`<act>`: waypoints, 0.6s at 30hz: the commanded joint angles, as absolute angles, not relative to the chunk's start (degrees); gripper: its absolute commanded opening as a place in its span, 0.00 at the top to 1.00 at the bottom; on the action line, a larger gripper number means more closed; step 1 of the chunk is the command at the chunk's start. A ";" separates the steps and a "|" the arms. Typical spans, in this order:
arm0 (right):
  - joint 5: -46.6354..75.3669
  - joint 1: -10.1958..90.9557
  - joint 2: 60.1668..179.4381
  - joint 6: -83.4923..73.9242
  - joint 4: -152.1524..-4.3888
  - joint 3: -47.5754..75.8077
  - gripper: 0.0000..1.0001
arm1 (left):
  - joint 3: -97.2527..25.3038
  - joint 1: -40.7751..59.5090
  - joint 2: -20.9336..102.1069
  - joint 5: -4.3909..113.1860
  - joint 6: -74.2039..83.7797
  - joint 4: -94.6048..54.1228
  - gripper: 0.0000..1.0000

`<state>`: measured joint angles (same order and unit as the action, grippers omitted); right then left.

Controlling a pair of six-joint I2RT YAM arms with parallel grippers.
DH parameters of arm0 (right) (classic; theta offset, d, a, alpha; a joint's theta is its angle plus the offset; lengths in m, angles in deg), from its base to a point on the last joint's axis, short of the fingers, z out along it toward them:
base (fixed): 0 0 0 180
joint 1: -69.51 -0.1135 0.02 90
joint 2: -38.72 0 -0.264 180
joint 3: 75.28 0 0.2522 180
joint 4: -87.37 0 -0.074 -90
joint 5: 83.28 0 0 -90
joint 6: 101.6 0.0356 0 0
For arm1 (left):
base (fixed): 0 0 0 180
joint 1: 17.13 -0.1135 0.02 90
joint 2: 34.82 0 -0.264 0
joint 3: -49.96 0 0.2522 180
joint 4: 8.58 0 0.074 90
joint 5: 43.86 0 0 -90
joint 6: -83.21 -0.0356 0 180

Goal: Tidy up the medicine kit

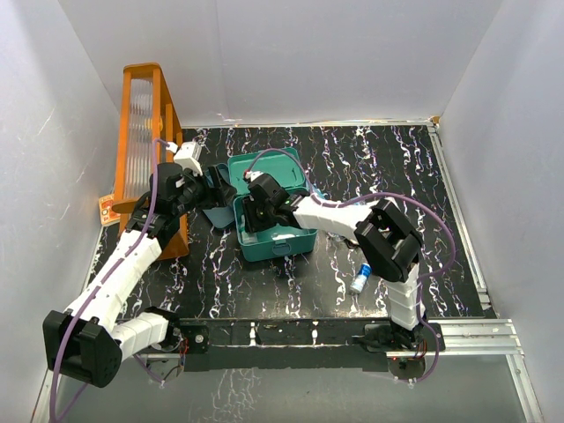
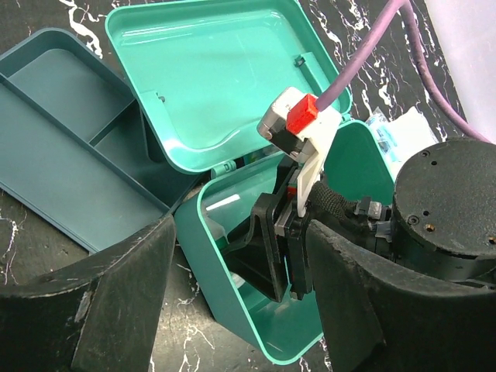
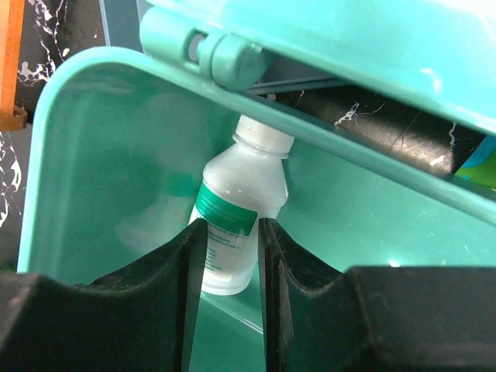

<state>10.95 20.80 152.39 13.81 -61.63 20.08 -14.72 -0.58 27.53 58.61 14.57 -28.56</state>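
The worktop (image 1: 370, 167) is patterned in black with white marble-like veins. The medicine kit (image 1: 291, 245) is coloured a light teal-green inside and out. The divided tray (image 2: 62, 132), at the left of the left wrist view, is a darker, duller blue-teal. The rack (image 1: 145, 123), upper left in the top view, is orange with a pale ribbed panel. The bottle (image 3: 236, 209) inside the kit is translucent white, banded by a green label. A small bottle (image 1: 359, 280) right of centre is white with blue. The right tool (image 3: 231, 256) is black. The cable (image 2: 364, 54) is purple, beside a red block (image 2: 302, 115).
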 commanded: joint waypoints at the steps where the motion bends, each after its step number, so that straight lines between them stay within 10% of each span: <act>1: 7.92 20.56 150.24 13.59 -64.08 20.89 0.68 | -17.63 -0.86 27.46 58.52 13.48 -28.16 0.33; 18: -7.85 23.59 126.96 16.31 -52.17 19.38 0.51 | -26.28 -0.87 28.53 57.62 12.45 -26.83 0.24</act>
<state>1.51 21.52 134.25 13.09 -55.53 20.00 -22.96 -0.58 30.22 58.45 13.15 -29.02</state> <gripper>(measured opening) 0.499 0.745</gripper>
